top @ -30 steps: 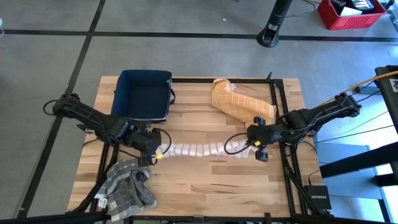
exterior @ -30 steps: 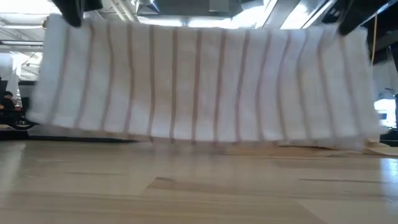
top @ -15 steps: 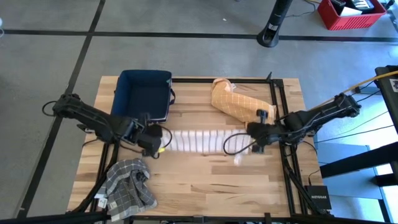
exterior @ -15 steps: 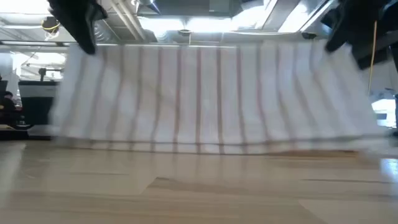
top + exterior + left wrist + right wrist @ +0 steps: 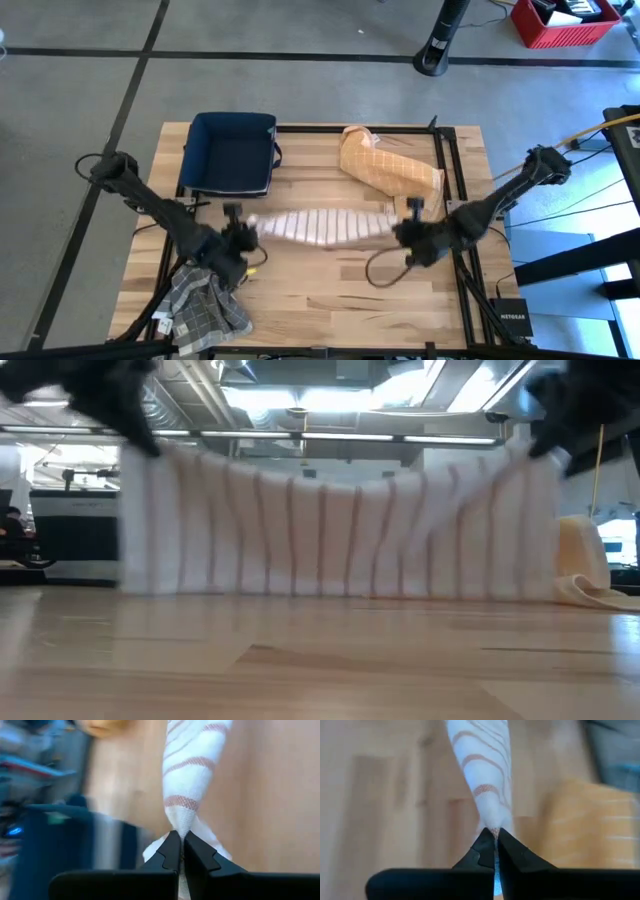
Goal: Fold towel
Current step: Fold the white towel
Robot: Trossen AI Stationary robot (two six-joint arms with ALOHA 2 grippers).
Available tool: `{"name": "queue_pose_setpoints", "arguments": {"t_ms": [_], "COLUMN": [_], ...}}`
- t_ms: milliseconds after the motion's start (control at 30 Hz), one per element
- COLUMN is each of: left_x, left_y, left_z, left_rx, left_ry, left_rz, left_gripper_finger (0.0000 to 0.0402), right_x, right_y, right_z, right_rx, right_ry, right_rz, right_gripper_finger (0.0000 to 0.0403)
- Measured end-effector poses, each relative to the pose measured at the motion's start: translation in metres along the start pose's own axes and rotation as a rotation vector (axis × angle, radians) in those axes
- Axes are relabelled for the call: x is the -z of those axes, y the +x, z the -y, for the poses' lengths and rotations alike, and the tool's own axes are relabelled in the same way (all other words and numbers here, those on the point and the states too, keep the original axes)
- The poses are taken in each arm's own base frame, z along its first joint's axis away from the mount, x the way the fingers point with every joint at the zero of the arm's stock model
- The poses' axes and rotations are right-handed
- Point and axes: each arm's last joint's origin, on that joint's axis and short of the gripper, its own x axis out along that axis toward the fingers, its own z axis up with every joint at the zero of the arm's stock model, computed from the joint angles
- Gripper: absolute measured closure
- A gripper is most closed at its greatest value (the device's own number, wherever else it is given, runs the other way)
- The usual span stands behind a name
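Tools pulled nearer; left tool [image 5: 240, 243], right tool [image 5: 403, 232] pinch striped towel [image 5: 320, 226]; checked cloth [image 5: 205, 306] beneath left arm.

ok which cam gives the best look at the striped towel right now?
The low view: the striped towel hangs face-on, sagging mid-edge, all stripes visible. The high view shows only a narrow band between the left pincer and right pincer. Each wrist view shows just a pinched corner.

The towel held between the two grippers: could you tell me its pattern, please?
The towel is white with thin reddish-brown stripes, clearest in the left wrist view.
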Motion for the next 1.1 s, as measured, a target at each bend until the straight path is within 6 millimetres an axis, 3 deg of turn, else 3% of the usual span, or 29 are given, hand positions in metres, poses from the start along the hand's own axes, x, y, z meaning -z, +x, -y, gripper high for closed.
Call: {"name": "queue_pose_setpoints", "arguments": {"t_ms": [133, 300, 600, 900, 1000, 1100], "left_x": [0.026, 0.033, 0.024, 0.024, 0.023, 0.023], "left_y": [0.018, 0.021, 0.024, 0.024, 0.026, 0.027], "left_z": [0.044, 0.069, 0.072, 0.073, 0.071, 0.069], "left_rx": [0.247, 0.439, 0.528, 0.559, 0.555, 0.554], "left_ry": [0.041, -0.030, -0.046, -0.121, -0.134, -0.170], "left_rz": [-0.094, -0.178, -0.143, -0.179, -0.188, -0.220], "left_gripper_finger": [0.0393, 0.0391, 0.0390, 0.0389, 0.0380, 0.0350], "right_x": [0.024, 0.037, 0.038, 0.039, 0.041, 0.041], "right_y": [0.028, 0.044, 0.058, 0.059, 0.060, 0.060], "right_z": [-0.035, -0.059, -0.073, -0.075, -0.073, -0.070], "right_rx": [-0.207, -0.326, -0.466, -0.500, -0.430, -0.435], "right_ry": [-0.019, 0.011, 0.044, 0.130, 0.188, 0.228], "right_rz": [-0.077, -0.207, -0.314, -0.371, -0.379, -0.416], "right_gripper_finger": [0.0399, 0.0399, 0.0398, 0.0396, 0.0378, 0.0337]}}
